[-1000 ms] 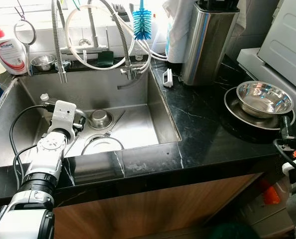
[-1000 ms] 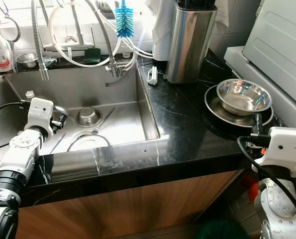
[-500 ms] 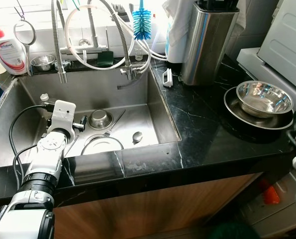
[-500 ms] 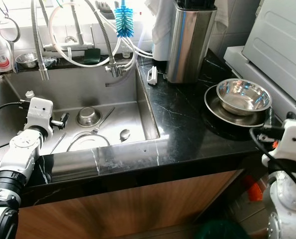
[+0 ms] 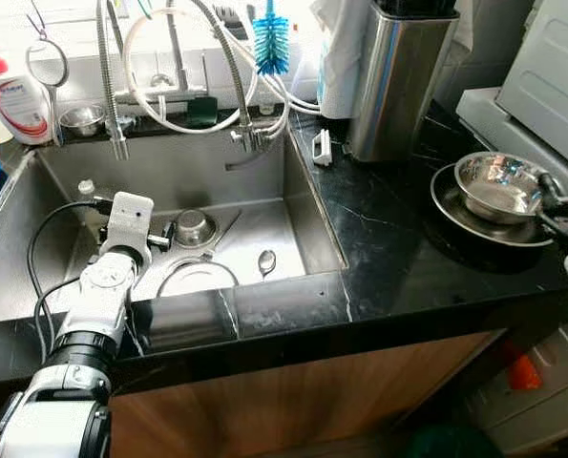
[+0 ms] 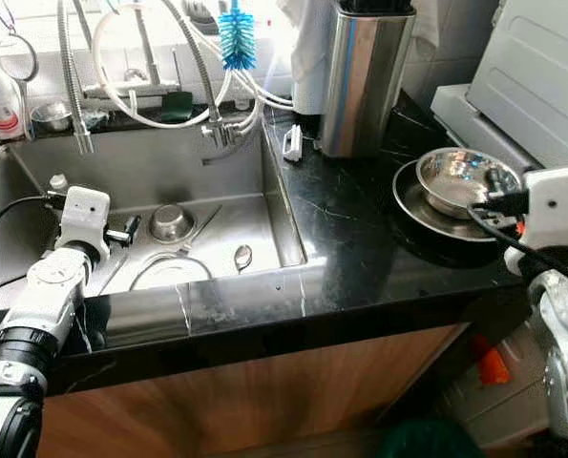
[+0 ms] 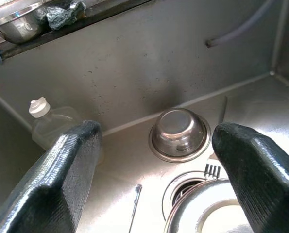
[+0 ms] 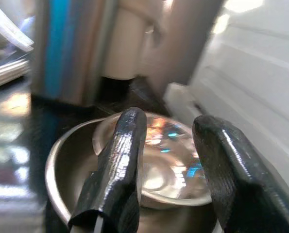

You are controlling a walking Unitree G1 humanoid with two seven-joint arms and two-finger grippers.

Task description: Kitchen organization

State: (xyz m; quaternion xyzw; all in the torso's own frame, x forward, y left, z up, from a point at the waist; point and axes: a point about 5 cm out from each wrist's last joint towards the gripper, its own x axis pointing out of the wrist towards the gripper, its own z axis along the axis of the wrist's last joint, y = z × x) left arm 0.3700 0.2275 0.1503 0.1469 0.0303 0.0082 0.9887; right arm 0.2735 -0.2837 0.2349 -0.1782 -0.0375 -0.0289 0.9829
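A black marble worktop (image 5: pixel 398 258) surrounds a steel sink (image 5: pixel 293 205). On the worktop's right side, a shiny steel bowl (image 5: pixel 498 186) sits nested in a wider steel dish (image 5: pixel 455 212). The right hand (image 8: pixel 168 160) hovers just over the bowl's near rim, fingers parted and holding nothing. Inside the sink, the left hand (image 7: pixel 154 170) hangs spread wide and empty above a small upturned bowl (image 7: pixel 179 133), a steel plate (image 5: pixel 198 279), a spoon (image 5: pixel 265 260) and a fork (image 7: pixel 212 168).
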